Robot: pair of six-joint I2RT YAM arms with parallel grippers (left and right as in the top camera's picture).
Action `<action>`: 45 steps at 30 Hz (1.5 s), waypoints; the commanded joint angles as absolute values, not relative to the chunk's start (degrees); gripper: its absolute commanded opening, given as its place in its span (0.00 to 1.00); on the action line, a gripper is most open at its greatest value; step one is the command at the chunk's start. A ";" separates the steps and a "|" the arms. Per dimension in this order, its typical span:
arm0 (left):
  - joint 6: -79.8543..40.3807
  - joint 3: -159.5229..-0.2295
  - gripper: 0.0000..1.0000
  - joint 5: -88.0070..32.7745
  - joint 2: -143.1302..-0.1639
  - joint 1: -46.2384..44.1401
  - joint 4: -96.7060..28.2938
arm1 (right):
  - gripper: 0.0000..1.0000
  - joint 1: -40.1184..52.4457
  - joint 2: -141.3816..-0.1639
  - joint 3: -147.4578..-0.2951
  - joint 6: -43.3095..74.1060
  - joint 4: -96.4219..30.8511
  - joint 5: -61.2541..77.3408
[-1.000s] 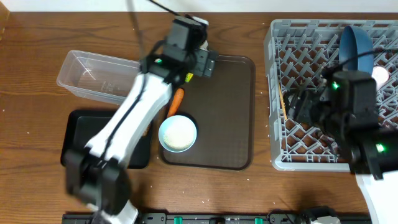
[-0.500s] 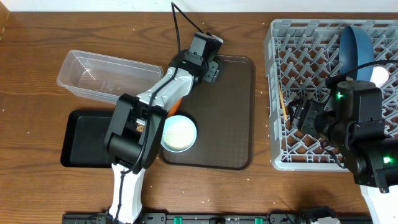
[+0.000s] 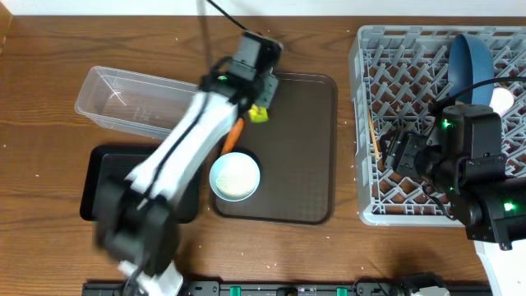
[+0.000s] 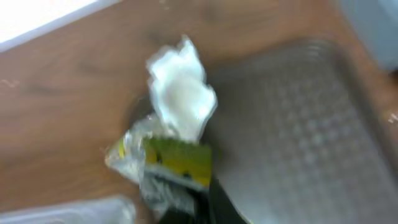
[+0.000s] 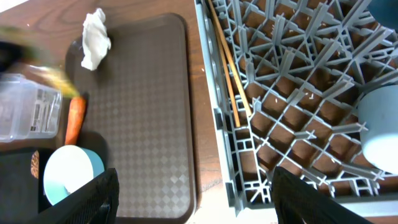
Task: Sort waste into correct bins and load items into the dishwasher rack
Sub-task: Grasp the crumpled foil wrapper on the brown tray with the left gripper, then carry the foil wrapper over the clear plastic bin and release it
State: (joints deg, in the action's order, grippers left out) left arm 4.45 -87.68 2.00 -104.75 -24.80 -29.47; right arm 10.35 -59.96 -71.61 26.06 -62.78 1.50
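Left wrist: your L gripper (image 4: 189, 198) has just clamped onto the yellow-green wrapper (image 4: 176, 160) at the brown tray (image 4: 298, 124) corner; bin drop likely next. White paper wad (image 4: 180, 93) lies beyond. Carrot piece (image 3: 233, 134) and blue-lined cup (image 3: 235, 176) wait; clear tub (image 3: 123, 103) looks unobstructed. R gripper (image 5: 199, 196) gapes empty over the rack (image 5: 298, 93).

No legible text; wrapper (image 4: 177, 158) print, tub (image 5: 31, 106) label blurred.

Crumpled yellow-green wrapper (image 4: 176, 160) pinched in the left gripper (image 3: 256, 109).
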 commanded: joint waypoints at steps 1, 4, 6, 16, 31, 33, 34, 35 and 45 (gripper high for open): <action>-0.71 -88.64 0.06 11.70 -95.74 -23.92 -33.87 | 0.72 9.78 -60.01 -71.88 25.19 -62.83 0.84; -7.64 -88.64 0.06 18.68 -93.60 -22.00 -36.93 | 0.72 9.78 -60.01 -71.88 25.19 -62.83 0.86; -15.44 -88.40 0.06 20.25 -93.95 -18.90 -37.91 | 0.72 9.78 -60.01 -71.88 25.19 -63.13 0.86; -31.20 -87.22 0.06 15.16 -98.80 -7.60 -37.98 | 0.72 9.78 -60.01 -71.88 24.69 -64.12 0.84; -0.62 -87.22 0.67 1.65 -101.01 -15.14 -24.91 | 0.73 9.78 -60.01 -71.88 24.60 -63.66 -0.19; 5.63 -87.22 0.71 1.65 -103.50 -17.39 -22.87 | 0.74 9.78 -60.01 -71.88 24.62 -63.64 -0.21; 7.60 -87.22 0.75 1.67 -105.30 -18.26 -21.78 | 0.73 9.78 -60.01 -71.88 24.62 -63.66 -0.19; 8.99 -87.22 0.77 1.69 -107.22 -18.98 -20.60 | 0.74 9.78 -60.01 -71.88 24.62 -63.66 -0.19; 10.87 -87.22 0.88 1.63 -123.20 -20.60 -6.66 | 0.74 9.78 -60.01 -71.88 24.62 -63.70 -0.19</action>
State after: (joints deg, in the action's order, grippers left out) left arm 8.67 -86.89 1.65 -122.10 -20.84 -8.73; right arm 10.35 -59.96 -71.61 25.19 -63.64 0.40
